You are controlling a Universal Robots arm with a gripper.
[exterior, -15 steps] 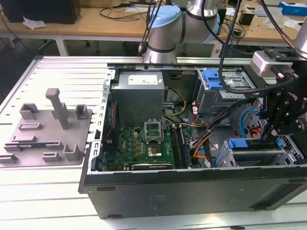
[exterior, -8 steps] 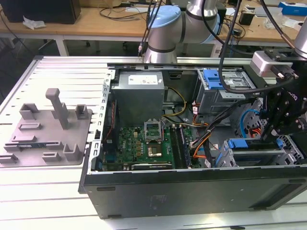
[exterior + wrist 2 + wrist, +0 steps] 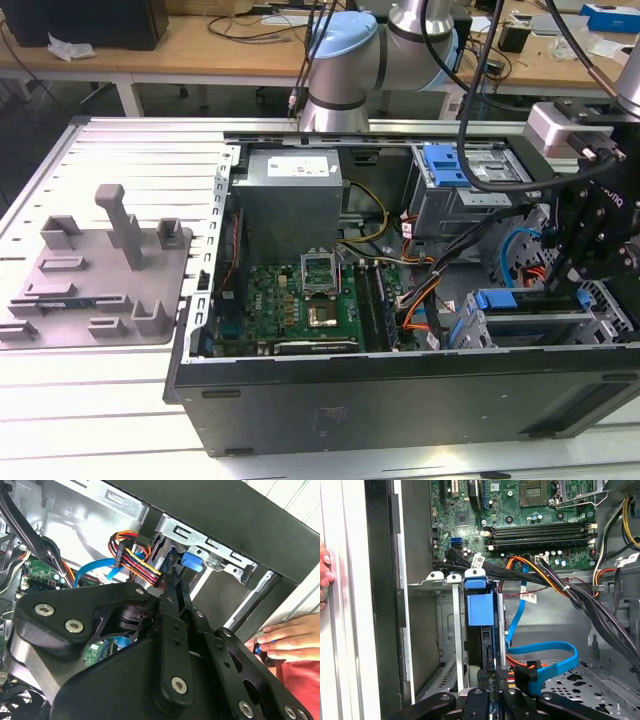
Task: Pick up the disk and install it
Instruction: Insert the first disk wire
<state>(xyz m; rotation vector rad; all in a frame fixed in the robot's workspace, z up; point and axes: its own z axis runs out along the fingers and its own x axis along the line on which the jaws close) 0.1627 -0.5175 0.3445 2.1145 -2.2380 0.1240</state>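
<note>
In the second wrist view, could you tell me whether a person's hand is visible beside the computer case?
Yes, a hand rests beside the black case, next to a red sleeve.

even, bright overhead light; glare on the case wall (image 3: 65,535) beyond the gripper (image 3: 172,605), whose close black linkage is soft-focused and shadowed.

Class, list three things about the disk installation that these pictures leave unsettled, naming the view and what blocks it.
1. The disk: in the first wrist view it stands edge-on in the drive cage, so its label and seating depth are hidden.
2. The tool: in the second wrist view its own black linkage covers the fingertips.
3. The hand: cut off by the picture's edge.
</note>
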